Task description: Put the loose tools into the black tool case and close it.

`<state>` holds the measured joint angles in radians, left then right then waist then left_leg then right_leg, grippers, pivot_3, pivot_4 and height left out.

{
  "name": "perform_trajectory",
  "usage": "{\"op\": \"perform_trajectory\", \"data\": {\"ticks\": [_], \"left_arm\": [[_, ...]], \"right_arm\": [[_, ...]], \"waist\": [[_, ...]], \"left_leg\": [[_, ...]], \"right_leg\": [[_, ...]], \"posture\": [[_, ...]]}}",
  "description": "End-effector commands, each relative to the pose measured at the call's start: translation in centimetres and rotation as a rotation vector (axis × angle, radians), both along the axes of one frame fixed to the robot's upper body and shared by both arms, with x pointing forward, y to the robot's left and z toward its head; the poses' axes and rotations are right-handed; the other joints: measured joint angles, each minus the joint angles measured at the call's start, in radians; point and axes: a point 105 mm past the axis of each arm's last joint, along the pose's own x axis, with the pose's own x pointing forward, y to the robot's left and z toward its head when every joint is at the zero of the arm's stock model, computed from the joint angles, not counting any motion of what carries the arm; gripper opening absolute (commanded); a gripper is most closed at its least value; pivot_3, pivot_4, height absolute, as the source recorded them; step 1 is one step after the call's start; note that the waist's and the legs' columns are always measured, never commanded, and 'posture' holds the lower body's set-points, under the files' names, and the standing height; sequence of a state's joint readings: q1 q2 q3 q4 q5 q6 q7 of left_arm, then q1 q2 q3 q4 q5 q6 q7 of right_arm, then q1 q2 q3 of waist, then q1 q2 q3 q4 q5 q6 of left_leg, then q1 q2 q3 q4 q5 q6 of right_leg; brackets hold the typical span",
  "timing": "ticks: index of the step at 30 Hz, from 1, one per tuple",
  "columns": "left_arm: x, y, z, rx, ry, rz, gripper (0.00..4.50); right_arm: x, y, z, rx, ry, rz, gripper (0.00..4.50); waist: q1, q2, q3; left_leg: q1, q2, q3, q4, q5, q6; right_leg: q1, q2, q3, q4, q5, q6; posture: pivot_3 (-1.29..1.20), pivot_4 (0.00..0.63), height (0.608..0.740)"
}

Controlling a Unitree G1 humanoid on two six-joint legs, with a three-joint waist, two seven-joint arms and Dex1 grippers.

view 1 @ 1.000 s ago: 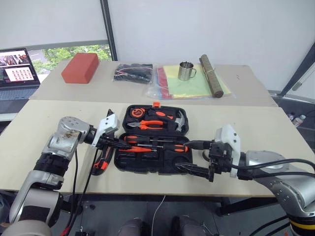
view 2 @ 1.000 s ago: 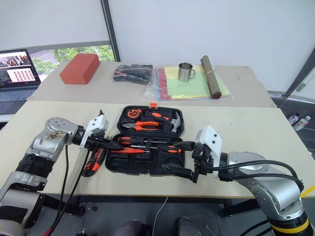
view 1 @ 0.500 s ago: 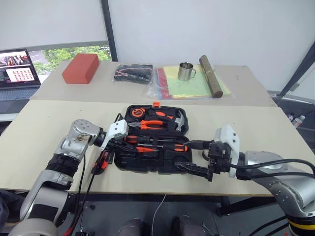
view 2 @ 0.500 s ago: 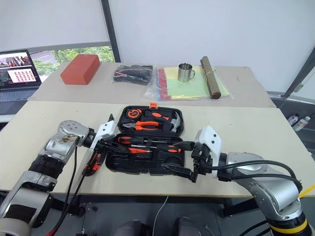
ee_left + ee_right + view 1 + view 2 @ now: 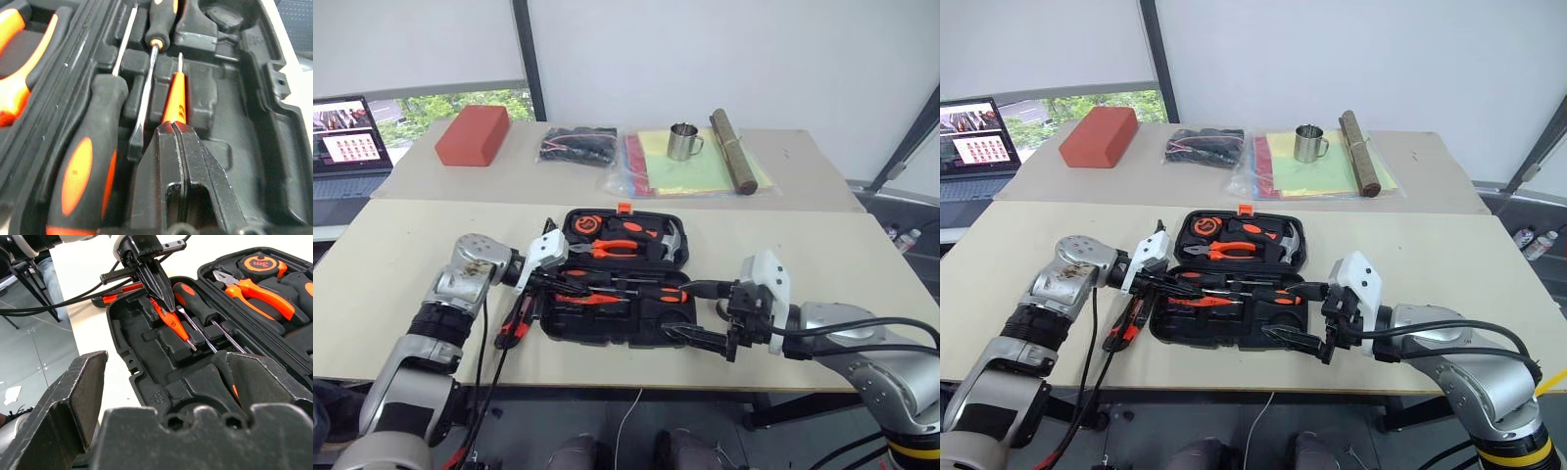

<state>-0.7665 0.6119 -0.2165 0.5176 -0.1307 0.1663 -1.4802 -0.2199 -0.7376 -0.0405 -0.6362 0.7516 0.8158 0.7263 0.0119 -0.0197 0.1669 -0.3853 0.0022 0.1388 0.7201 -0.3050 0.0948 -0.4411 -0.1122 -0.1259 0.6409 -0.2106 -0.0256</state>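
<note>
While the lid lies flat: the black tool case (image 5: 619, 279) is seen open at the middle of the near table (image 5: 401, 255), its near edge close to the table's near edge.
Open room: bare tabletop is left on both sides of the case.
Left gripper (image 5: 175, 131): reached in from the left over the near half, fingers pressed together on the orange tester pen (image 5: 175, 98), held over a recess.
Neighbours: two screwdrivers (image 5: 93, 161) are laid just beside the pen.
Utility knife (image 5: 516, 318): seen outside, at the case's left edge.
Right gripper (image 5: 690, 315): kept at the near right corner, fingers spread wide, nothing held.
</note>
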Motion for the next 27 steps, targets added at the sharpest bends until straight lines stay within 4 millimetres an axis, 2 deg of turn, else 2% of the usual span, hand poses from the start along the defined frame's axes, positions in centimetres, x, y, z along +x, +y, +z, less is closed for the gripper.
{"op": "perform_trajectory", "data": {"ticks": [1, 6, 9, 11, 12, 13, 17, 20, 23, 27], "left_arm": [[0.2, 0.2, -1.3, 0.043, -0.004, 0.015, 0.04], [-0.2, 0.1, -2.1, 0.032, 0.017, 0.012, 0.04], [-0.4, 0.1, -1.4, -0.002, 0.015, 0.023, 0.04], [-0.8, 0.8, 0.4, -0.066, 0.008, 0.065, 0.04], [-1.1, 1.1, 1.0, -0.087, 0.008, 0.080, 0.53], [-1.5, 1.8, 1.9, -0.123, 0.007, 0.123, 0.68], [-3.6, 5.1, 4.1, -0.203, -0.012, 0.330, 2.22], [-6.1, 8.6, 4.2, -0.236, -0.005, 0.549, 3.33], [-7.6, 11.5, 2.7, -0.209, -0.013, 0.749, 4.35], [-9.1, 14.2, 1.5, -0.185, -0.020, 0.983, 4.43]], "right_arm": [[-0.1, 0.1, 1.2, 0.019, -0.048, 0.011, 4.50], [-0.1, 0.1, 1.3, 0.021, -0.047, 0.010, 4.50], [-0.1, 0.1, 1.2, 0.020, -0.046, 0.011, 4.50], [-0.1, 0.2, 1.2, 0.016, -0.047, 0.022, 4.50], [-0.2, 0.2, 1.2, 0.014, -0.047, 0.026, 4.50], [-0.1, 0.3, 1.2, 0.011, -0.052, 0.038, 4.50], [0.1, 0.9, 1.9, 0.018, -0.068, 0.089, 4.50], [0.3, 1.5, 2.2, 0.023, -0.078, 0.140, 4.50], [0.5, 1.9, 2.1, 0.019, -0.078, 0.181, 4.50], [0.9, 2.4, 2.0, 0.011, -0.082, 0.231, 4.50]], "waist": [[0.000, 0.000, 0.000], [0.000, 0.000, 0.000], [0.000, 0.000, 0.000], [-0.001, 0.000, 0.000], [-0.004, 0.000, 0.000], [-0.006, 0.000, 0.000], [-0.022, 0.000, 0.000], [-0.028, 0.001, 0.000], [-0.025, 0.001, 0.001], [-0.001, 0.001, 0.001]], "left_leg": [[0.000, 0.000, 0.000, 0.000, 0.000, 0.000], [0.001, 0.000, 0.000, 0.000, 0.000, 0.000], [0.001, 0.000, 0.000, 0.000, 0.000, 0.000], [0.001, 0.000, 0.000, 0.000, 0.000, 0.000], [0.001, 0.000, 0.000, 0.000, 0.000, 0.000], [0.001, 0.001, 0.000, 0.000, 0.000, 0.000], [0.001, 0.001, 0.000, -0.003, 0.000, 0.000], [0.002, 0.001, -0.001, -0.004, 0.000, -0.001], [0.005, 0.001, -0.001, -0.006, 0.000, -0.001], [0.005, 0.000, -0.001, -0.006, -0.004, -0.008]], "right_leg": [[0.000, 0.000, 0.000, 0.000, 0.000, 0.000], [0.001, 0.000, 0.000, 0.000, 0.000, 0.000], [0.001, 0.000, 0.000, 0.000, 0.000, 0.000], [0.001, 0.000, 0.000, 0.000, 0.000, 0.000], [0.000, 0.000, 0.000, 0.000, 0.000, 0.000], [0.000, 0.000, 0.001, 0.000, 0.000, 0.000], [-0.001, 0.000, 0.001, 0.000, 0.000, 0.000], [-0.001, 0.000, 0.001, -0.001, 0.000, 0.000], [0.002, -0.001, 0.001, -0.003, -0.001, 0.001], [0.003, -0.001, 0.001, -0.006, -0.001, 0.001]], "posture": [[0.00, 0.150, 0.736], [0.00, 0.150, 0.736], [0.00, 0.150, 0.736], [0.00, 0.150, 0.736], [0.00, 0.150, 0.736], [0.00, 0.150, 0.736], [0.00, 0.150, 0.736], [0.00, 0.150, 0.736], [0.00, 0.150, 0.736], [0.00, 0.150, 0.736]]}}
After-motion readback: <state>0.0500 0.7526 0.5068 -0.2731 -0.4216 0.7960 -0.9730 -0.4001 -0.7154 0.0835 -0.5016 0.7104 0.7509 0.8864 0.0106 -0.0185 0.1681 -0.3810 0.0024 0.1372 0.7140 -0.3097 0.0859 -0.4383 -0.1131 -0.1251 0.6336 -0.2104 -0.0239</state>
